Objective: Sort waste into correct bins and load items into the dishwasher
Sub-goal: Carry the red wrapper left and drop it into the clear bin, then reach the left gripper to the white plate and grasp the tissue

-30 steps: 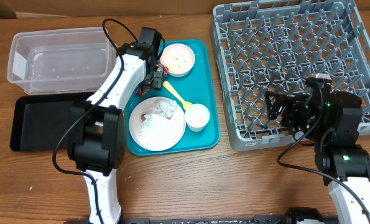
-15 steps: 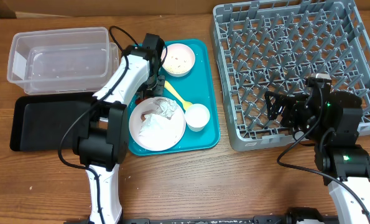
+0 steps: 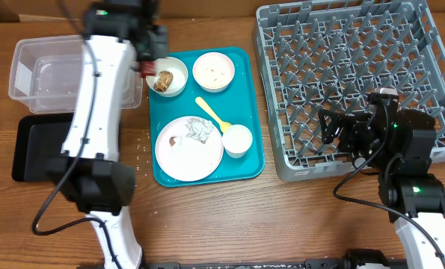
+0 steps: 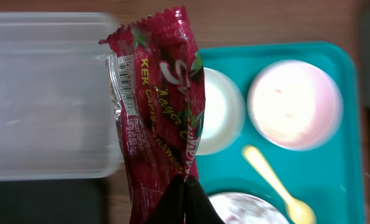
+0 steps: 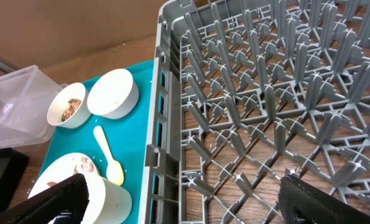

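1 red snack wrapper (image 4: 163, 106) — crinkled, barcoded, pinched by left tool (image 4: 186, 190)

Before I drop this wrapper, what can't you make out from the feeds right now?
- Overhead: the left arm hides nearly all of the red wrapper and part of the black tray.
- Left wrist: the clear tub is blurred; the wrapper covers its right end.
- Right wrist: the plate is cut by the bottom edge and partly behind the cup.

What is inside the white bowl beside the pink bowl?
A brown food lump sits in the white bowl. Whatever lies beneath the lump is covered.
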{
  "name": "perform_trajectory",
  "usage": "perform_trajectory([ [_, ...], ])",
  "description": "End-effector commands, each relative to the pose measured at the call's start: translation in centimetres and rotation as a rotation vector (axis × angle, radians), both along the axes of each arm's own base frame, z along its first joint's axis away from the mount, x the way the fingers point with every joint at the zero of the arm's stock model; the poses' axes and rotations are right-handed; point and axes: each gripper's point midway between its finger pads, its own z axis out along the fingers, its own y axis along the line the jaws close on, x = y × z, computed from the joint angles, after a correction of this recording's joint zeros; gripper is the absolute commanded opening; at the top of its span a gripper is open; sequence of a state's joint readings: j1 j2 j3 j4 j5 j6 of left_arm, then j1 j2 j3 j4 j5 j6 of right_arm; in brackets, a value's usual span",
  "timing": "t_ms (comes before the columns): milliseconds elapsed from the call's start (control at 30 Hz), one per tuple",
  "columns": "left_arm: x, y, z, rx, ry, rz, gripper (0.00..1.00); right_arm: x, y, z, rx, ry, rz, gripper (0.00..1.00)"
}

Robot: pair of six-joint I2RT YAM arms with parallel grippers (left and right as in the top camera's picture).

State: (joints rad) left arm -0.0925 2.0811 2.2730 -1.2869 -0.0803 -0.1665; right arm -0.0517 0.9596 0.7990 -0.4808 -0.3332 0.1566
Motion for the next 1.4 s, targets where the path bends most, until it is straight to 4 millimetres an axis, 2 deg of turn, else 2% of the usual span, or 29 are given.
perform_trajectory([
  [0, 0.4, 7.6, -1.2, 0.022, 0.006, 0.238, 0.04, 0.3, 0.0, 1.2, -0.003, -0.032, 0.003, 1.00],
  [100, 1.0, 11.1, -2.7, -0.007, 0.006, 0.327, 0.04, 0.3, 0.0, 1.2, -0.003, -0.032, 0.003, 1.00],
  [200, 1.5, 12.8, -4.5, -0.022, 0.011, 0.357, 0.05, 0.3, 0.0, 1.2, -0.003, -0.032, 0.004, 1.00],
  [233, 2.0, 13.3, -5.3, -0.021, 0.009, 0.364, 0.21, 0.3, 0.0, 1.2, -0.003, -0.031, 0.004, 1.00],
  [267, 2.2, 13.4, -5.6, -0.020, 0.005, 0.366, 0.30, 0.3, 0.0, 1.2, -0.003, -0.031, 0.004, 1.00],
  [300, 2.6, 13.5, -6.1, -0.021, 0.003, 0.365, 0.44, 0.2, 0.0, 1.1, -0.003, -0.028, 0.004, 1.00],
  [367, 3.0, 13.4, -6.3, -0.023, -0.004, 0.363, 0.87, 0.2, 0.0, 1.0, -0.003, -0.024, 0.004, 1.00],
  [433, 3.1, 13.1, -5.9, -0.020, -0.012, 0.341, 1.00, 0.2, 0.0, 1.0, -0.002, -0.021, 0.003, 1.00],
  [533, 2.8, 11.6, -4.5, -0.042, -0.009, 0.272, 1.00, 0.2, 0.0, 1.0, -0.002, -0.021, 0.003, 1.00],
  [667, 1.5, 9.0, -1.2, -0.084, -0.009, 0.184, 0.99, 0.2, 0.0, 1.0, -0.002, -0.020, 0.003, 1.00],
  [767, 0.3, 5.1, 1.2, -0.127, -0.017, 0.029, 0.99, 0.1, 0.0, 0.9, 0.001, -0.017, 0.002, 1.00],
  [800, -0.3, 3.2, 1.6, -0.133, -0.007, -0.042, 0.99, 0.1, 0.0, 0.9, 0.001, -0.015, 0.002, 1.00],
  [867, -1.8, -0.1, 1.0, -0.139, 0.059, -0.131, 0.98, 0.0, 0.0, 0.8, 0.001, -0.011, 0.002, 1.00],
  [900, -2.3, -0.9, 0.6, -0.137, 0.083, -0.150, 0.97, 0.0, 0.0, 0.8, 0.001, -0.009, 0.002, 1.00],
  [933, -4.5, -3.5, -0.8, -0.128, 0.183, -0.220, 0.90, 0.0, 0.0, 0.7, 0.001, -0.005, 0.002, 1.00],
  [967, -5.8, -4.7, -1.4, -0.125, 0.238, -0.244, 0.84, 0.0, 0.0, 0.7, 0.000, -0.005, 0.001, 1.00],
  [1067, -10.3, -7.5, -3.3, -0.061, 0.423, -0.289, 0.80, 0.0, 0.0, 0.7, 0.000, -0.004, 0.001, 1.00],
  [1200, -13.5, -8.8, -5.5, 0.113, 0.514, -0.208, 0.79, 0.0, 0.0, 0.7, 0.000, -0.005, 0.002, 1.00],
  [1300, -15.4, -9.4, -6.9, 0.121, 0.557, -0.157, 0.79, -0.1, 0.0, 0.6, 0.000, -0.002, 0.001, 1.00],
  [1367, -16.0, -9.6, -8.2, 0.112, 0.562, -0.131, 0.79, -0.1, 0.0, 0.6, 0.000, -0.001, 0.001, 1.00],
])
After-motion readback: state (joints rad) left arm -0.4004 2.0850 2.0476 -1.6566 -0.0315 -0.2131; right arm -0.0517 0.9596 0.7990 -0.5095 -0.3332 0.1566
